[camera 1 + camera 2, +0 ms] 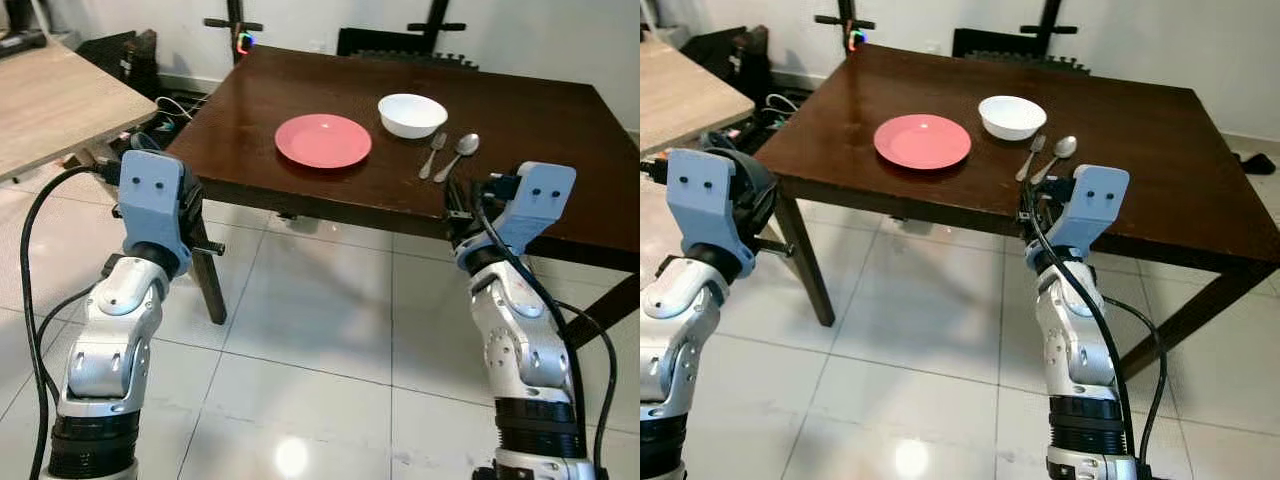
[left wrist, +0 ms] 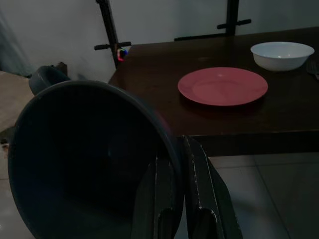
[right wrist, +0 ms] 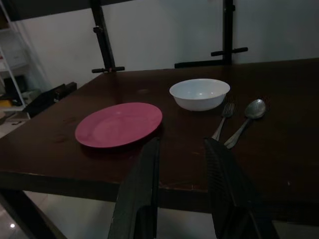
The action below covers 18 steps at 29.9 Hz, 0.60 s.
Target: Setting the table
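A pink plate [image 1: 323, 140] lies on the dark wooden table [image 1: 540, 120], with a white bowl [image 1: 412, 114] just behind it to the right. To the right of the plate lie a fork [image 1: 432, 155] and a spoon [image 1: 458, 155], side by side. My left gripper [image 2: 177, 154] is shut on the rim of a dark mug [image 2: 84, 159], held off the table's front left corner. My right gripper [image 3: 182, 144] stands open and empty, level with the front edge and pointing toward the fork.
A light wooden table [image 1: 50, 100] stands to my left. Cables and dark gear [image 1: 165, 110] lie on the floor between the two tables. A black chair [image 1: 400, 45] and stands sit behind the dark table. White tiles [image 1: 320, 330] lie underfoot.
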{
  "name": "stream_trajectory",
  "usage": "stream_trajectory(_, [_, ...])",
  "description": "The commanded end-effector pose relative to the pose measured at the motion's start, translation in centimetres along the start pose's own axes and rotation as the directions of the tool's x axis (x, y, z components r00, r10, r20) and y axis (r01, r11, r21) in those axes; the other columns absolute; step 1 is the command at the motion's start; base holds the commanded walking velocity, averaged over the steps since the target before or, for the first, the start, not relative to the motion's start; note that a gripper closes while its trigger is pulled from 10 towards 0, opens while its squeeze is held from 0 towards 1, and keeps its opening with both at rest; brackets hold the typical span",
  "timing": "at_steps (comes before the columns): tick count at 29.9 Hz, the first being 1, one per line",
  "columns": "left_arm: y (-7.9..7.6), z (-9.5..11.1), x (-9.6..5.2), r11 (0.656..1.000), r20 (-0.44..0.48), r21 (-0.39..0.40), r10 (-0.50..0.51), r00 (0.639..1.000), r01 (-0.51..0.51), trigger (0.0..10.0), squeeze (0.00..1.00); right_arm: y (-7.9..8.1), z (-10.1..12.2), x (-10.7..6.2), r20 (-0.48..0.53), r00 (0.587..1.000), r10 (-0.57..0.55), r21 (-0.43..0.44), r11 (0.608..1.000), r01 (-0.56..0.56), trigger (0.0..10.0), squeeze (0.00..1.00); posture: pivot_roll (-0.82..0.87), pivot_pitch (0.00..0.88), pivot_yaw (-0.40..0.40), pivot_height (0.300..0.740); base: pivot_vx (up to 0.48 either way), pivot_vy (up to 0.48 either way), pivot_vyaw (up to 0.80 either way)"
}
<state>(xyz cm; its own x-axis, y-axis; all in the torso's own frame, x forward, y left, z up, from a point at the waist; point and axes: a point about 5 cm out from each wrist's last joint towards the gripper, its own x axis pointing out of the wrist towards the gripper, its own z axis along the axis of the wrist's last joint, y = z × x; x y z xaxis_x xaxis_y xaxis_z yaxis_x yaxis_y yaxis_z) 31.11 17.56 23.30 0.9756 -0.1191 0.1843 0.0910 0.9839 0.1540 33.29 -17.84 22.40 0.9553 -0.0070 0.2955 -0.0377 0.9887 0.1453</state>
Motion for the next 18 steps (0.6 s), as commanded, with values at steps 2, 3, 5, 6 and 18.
stream_trajectory(2, [0.1,-0.27,-0.3,1.0,-0.015,0.001,0.009,1.0,-0.009,10.0,0.0,0.12,-0.46,-0.09,-0.026,1.0,0.005,0.001,1.0,-0.005,10.0,0.0,0.08,0.084,0.038,0.74,0.0,0.0,0.8])
stream_trajectory(3, [0.07,-0.32,-0.32,1.0,-0.017,0.001,0.009,1.0,-0.009,10.0,0.0,0.13,-0.49,-0.08,-0.028,1.0,0.006,0.0,1.0,-0.006,10.0,0.0,0.08,0.083,0.039,0.74,0.0,0.0,0.8])
stream_trajectory(5, [0.08,-0.42,-0.33,1.0,-0.02,0.003,0.016,1.0,-0.016,10.0,0.0,0.18,-0.52,-0.06,-0.03,0.999,0.011,-0.001,1.0,-0.011,10.0,0.0,0.08,0.083,0.039,0.74,0.0,0.0,0.8])
stream_trajectory(6, [0.07,-0.44,-0.34,1.0,-0.02,0.001,0.019,1.0,-0.018,10.0,0.0,0.2,-0.52,-0.07,-0.03,0.999,0.012,0.0,1.0,-0.012,10.0,0.0,0.08,0.083,0.037,0.74,0.0,0.0,0.8])
stream_trajectory(18, [-0.15,-0.74,-0.33,0.999,-0.042,0.02,0.04,0.998,-0.039,10.0,0.0,0.28,-0.52,-0.02,-0.029,0.999,0.02,0.01,1.0,-0.019,10.0,0.0,0.08,0.082,0.035,0.74,0.0,0.0,0.8])
